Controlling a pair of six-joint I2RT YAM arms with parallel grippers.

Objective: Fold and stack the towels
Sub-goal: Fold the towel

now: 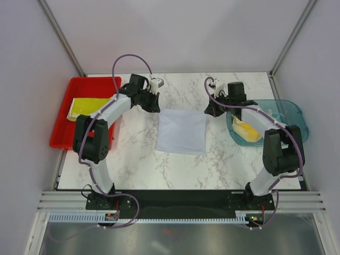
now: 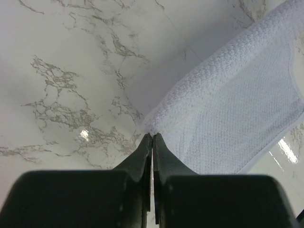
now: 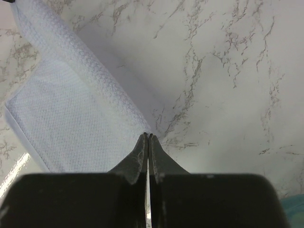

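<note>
Top external view is showing me the white towel (image 1: 181, 133) lying in the middle of the counter (image 1: 133, 164). My left pincer (image 2: 152, 136) and right pincer (image 3: 148, 135) are squeezing shut on its two far corners, the rest reaching to the near side.

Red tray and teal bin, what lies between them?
In the top view, a white towel on the table, its far corners pinched by the left gripper and right gripper.
</note>
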